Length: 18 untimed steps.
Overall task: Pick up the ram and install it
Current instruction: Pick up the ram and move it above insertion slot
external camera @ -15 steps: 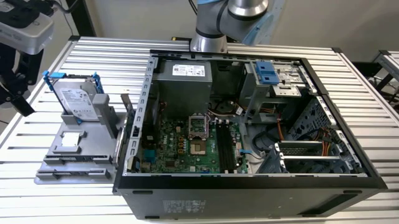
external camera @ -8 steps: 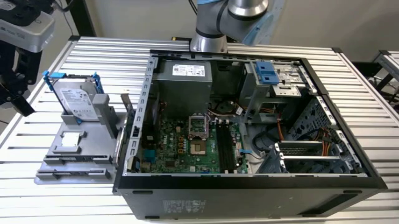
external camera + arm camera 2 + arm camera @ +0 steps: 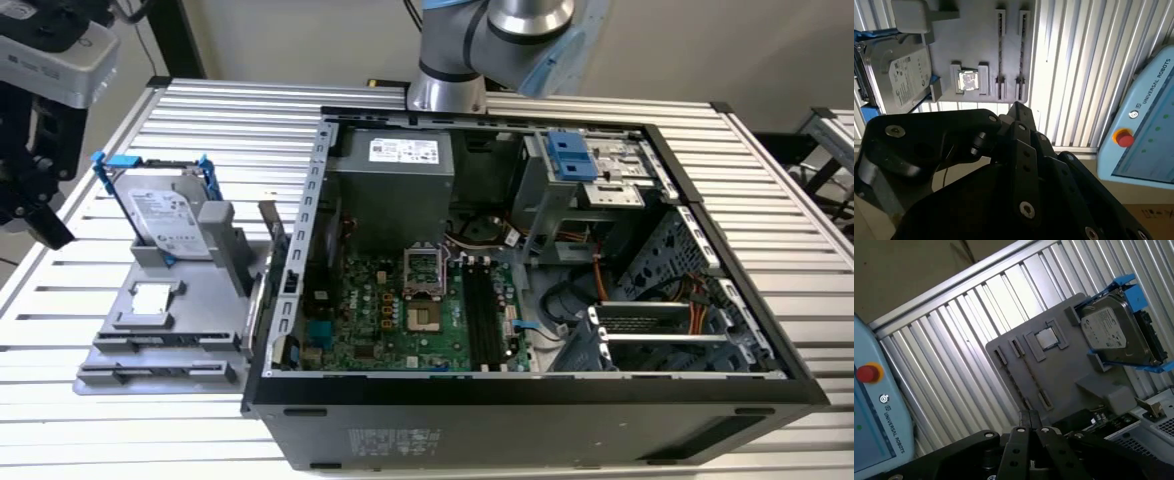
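The arm [image 3: 497, 35] showed its silver and pale blue joints at the top middle of the exterior view. The hand [image 3: 51, 228] hung far from there, at the exterior view's left edge, under a grey wrist block [image 3: 54, 50]. It was black and pointed downward, getting narrower toward its end. In both wrist views the black links [image 3: 1024, 165] of the hand [image 3: 1029, 416] were in the foreground and ran together toward one tip. The fingers [image 3: 1024, 415] stood closed against each other. In the second wrist view the hand [image 3: 1019, 109] was seen from the side, its end one single point.
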{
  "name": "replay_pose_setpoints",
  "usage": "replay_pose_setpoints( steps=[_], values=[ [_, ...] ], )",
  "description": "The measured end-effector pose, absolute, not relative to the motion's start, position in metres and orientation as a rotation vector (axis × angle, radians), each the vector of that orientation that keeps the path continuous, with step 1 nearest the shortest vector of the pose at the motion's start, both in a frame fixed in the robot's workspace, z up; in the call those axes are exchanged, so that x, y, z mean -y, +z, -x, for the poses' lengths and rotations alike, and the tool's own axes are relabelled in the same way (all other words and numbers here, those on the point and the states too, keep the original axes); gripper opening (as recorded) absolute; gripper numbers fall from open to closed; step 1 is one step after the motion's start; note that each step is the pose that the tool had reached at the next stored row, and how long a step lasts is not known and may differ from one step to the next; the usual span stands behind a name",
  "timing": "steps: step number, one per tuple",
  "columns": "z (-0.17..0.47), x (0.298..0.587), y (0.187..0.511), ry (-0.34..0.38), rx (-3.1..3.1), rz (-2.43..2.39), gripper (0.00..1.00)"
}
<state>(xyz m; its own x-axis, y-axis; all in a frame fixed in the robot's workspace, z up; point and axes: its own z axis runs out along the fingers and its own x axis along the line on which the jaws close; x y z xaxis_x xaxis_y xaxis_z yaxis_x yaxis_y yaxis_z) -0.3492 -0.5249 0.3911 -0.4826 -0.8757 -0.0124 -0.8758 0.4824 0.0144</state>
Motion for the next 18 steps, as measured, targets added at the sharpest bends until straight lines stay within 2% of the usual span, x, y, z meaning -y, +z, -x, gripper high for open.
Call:
replay_pose_setpoints(
  steps=[18],
  values=[
    [0.3492,0.5249,0.3911,0.025,-2.640,1.701,0.00]
  ],
)
